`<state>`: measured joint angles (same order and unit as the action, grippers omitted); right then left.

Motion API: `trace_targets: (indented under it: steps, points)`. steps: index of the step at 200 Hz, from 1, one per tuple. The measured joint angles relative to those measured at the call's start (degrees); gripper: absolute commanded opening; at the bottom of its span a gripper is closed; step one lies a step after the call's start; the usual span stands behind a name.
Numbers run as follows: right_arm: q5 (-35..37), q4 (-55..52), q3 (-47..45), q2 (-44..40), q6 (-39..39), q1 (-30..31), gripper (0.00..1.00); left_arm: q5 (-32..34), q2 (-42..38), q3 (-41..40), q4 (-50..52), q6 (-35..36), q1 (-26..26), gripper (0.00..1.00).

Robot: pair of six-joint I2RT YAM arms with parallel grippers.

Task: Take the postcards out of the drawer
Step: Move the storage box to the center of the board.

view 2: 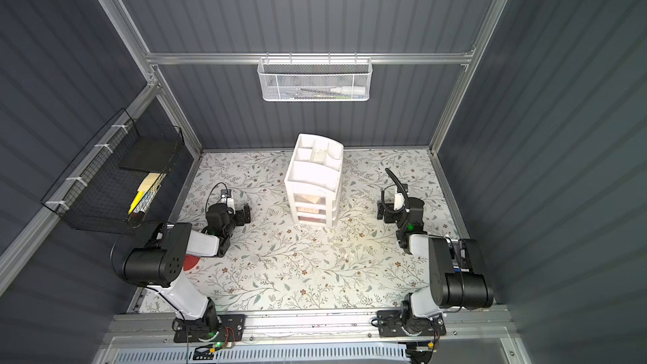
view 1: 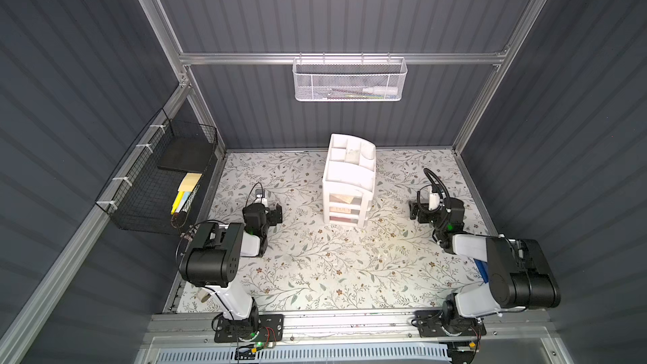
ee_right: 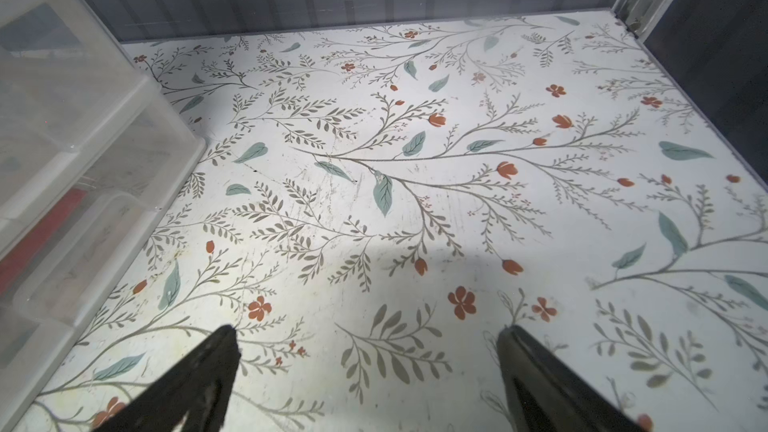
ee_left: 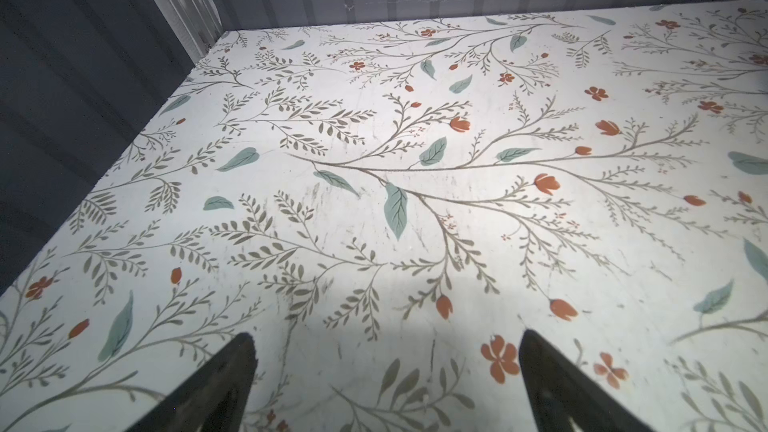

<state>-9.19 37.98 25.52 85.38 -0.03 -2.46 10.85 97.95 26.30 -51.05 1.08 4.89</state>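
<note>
Black wire basket point(view 1: 154, 183) hangs on the side wall, outboard of the left tool point(view 1: 272, 213). Left tool: fingers point(ee_left: 224, 376) spread wide, nothing between them, over bare floral table point(ee_left: 415, 201). Between the two tools and well apart from each stands a white drawer unit point(view 1: 350, 187), its drawers pushed in. The postcards point(view 1: 345, 209) are inside, seen through the clear fronts: peach in the upper drawers, red point(view 1: 341, 219) in the lowest. Right tool point(ee_right: 368, 334): also spread wide, gripping nothing, with the drawer unit to its left.
</note>
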Motion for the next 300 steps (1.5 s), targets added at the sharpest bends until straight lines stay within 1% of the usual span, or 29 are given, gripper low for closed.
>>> trace_targets:
  steps: [136,160,184,207,263,282,300]
  points:
    - [1.4,0.0,0.0,0.0,0.0,0.1,0.99,0.0,0.0,0.0,0.0,0.0,0.0,1.0]
    - [1.9,0.0,0.0,0.0,0.0,0.2,0.99,-0.9,0.0,0.0,0.0,0.1,0.0,1.0]
    - [2.2,0.0,0.0,0.0,0.0,0.3,0.99,-3.5,0.0,-0.1,-0.5,0.8,-0.1,1.0]
    - [3.9,0.0,0.0,0.0,0.5,0.4,0.99,-5.2,0.0,-0.2,-0.9,1.4,-0.1,1.0]
    - [10.6,0.1,0.0,0.0,3.5,0.7,0.99,-4.9,0.0,-0.2,-0.6,1.3,-0.5,1.0]
    - [11.4,0.1,0.0,0.0,4.1,0.7,0.99,-4.9,0.0,-0.2,-0.5,1.3,-0.6,1.0]
    - [10.3,-0.3,0.1,0.0,3.6,0.8,0.99,-4.7,0.0,-0.2,-0.3,1.3,-0.6,1.0]
